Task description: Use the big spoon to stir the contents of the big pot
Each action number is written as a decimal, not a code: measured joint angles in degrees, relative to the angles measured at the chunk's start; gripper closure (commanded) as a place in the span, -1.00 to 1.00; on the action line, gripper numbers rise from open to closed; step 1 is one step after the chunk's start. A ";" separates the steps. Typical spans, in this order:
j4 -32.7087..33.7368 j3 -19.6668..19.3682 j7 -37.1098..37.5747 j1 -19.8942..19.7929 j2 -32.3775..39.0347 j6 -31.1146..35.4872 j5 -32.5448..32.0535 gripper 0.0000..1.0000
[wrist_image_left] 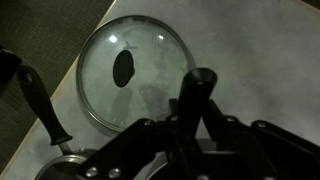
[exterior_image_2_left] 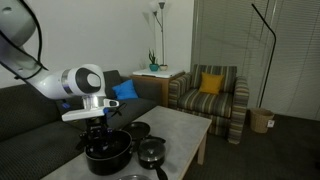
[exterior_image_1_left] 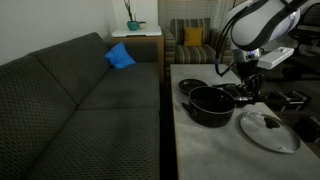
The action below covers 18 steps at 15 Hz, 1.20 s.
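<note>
The big pot [exterior_image_1_left: 210, 106], black, wide and fairly deep, sits on the pale table [exterior_image_1_left: 200, 150]; it also shows in an exterior view [exterior_image_2_left: 107, 153]. My gripper [exterior_image_1_left: 246, 86] hangs over the pot's rim on the side nearest the glass lid, seen in both exterior views [exterior_image_2_left: 97, 128]. In the wrist view the gripper [wrist_image_left: 190, 125] is shut on the dark handle of the big spoon [wrist_image_left: 198, 88], which sticks up between the fingers. The spoon's bowl end is hidden, so I cannot tell whether it is inside the pot.
A round glass lid [exterior_image_1_left: 268, 131] with a steel rim lies on the table beside the big pot, and shows in the wrist view [wrist_image_left: 135, 70]. A smaller black pot [exterior_image_1_left: 192, 87] stands behind it. A black pan handle [wrist_image_left: 40, 100] lies at the left. A grey sofa [exterior_image_1_left: 80, 100] borders the table.
</note>
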 measured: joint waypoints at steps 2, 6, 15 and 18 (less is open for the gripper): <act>-0.40 1.20 -0.05 -0.20 -0.62 -1.26 0.87 0.86; -0.40 4.27 -0.66 -0.61 -0.99 -2.32 3.47 0.86; 1.04 6.25 -1.02 -0.42 -1.16 -0.18 4.52 0.86; 2.14 5.71 -1.37 -0.49 -1.10 1.28 4.19 0.86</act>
